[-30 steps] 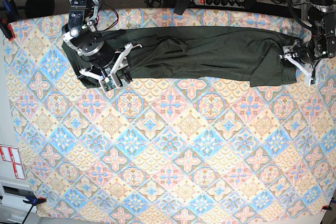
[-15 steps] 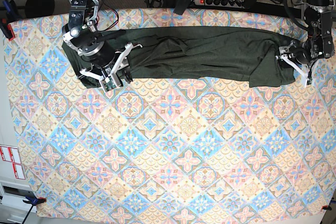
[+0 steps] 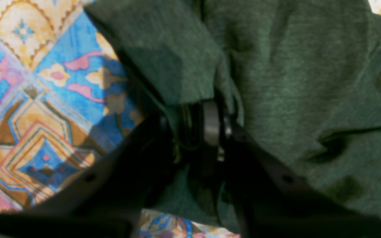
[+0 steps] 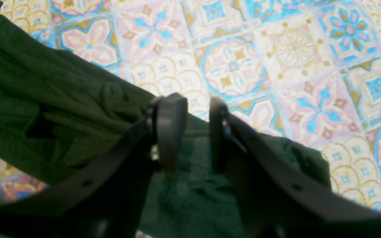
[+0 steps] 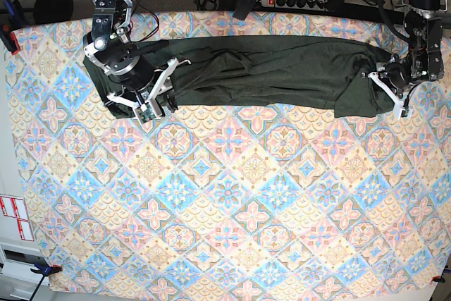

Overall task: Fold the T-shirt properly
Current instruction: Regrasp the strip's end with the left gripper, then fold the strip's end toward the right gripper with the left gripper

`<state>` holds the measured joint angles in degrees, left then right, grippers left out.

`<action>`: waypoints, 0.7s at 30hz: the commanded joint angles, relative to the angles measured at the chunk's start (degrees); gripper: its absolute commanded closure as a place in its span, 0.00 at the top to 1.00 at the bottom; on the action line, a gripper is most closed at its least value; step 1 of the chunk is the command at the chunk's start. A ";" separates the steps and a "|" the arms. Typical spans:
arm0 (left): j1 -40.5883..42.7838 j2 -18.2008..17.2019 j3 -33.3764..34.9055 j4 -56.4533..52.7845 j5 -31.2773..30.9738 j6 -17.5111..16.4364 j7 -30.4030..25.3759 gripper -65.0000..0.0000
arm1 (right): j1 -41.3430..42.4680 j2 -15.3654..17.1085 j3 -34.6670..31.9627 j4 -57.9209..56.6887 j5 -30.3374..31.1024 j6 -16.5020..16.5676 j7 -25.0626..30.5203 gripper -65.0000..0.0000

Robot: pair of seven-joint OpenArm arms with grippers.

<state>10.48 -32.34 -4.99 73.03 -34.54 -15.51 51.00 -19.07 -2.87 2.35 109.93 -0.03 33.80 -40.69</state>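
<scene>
The T-shirt (image 5: 282,72) is laid out as a long dark green band across the far side of the patterned tablecloth (image 5: 232,195), stretched from one arm to the other in the base view. Creases and bunched folds are seen through its middle, and a ragged lower hem is shown toward the base view's right end.

At the base view's left end, the right gripper (image 5: 156,94) is held above the cloth. From its wrist camera the two dark fingers (image 4: 172,129) are seen parted, a clear gap between them, with green fabric lying below that gap. The cloth is not pinched there; the pads are not pressed together.

At the base view's right end, the left gripper (image 5: 386,88) is placed on the very edge of the shirt. In the left wrist view the fingers (image 3: 212,124) are drawn close, and a fold of the green knit (image 3: 164,62) is caught between them, draped over the tips and bulging to both sides. The fabric is clamped at that end.

Bright tile pattern is shown beside the cloth in both wrist views, so the garment's edges are lying directly on the tablecloth. A power strip (image 5: 296,1) and cables are visible at the base view's bottom left.
</scene>
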 commanded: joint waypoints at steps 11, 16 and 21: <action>0.29 1.96 -11.23 0.24 -1.10 -0.89 0.82 0.00 | 0.39 0.02 0.33 1.24 0.78 -0.09 1.35 0.25; 0.38 1.96 -15.53 0.24 -0.58 -0.89 -2.34 0.00 | 0.39 0.02 0.51 1.24 0.78 -0.09 1.35 0.25; 0.38 1.96 -17.73 0.50 -1.02 -0.89 -2.52 0.00 | 0.39 0.02 0.51 1.24 0.78 -0.09 1.35 0.25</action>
<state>11.29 -29.17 -22.11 72.60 -35.16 -16.38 49.47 -19.07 -2.87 2.74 109.93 -0.03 33.80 -40.69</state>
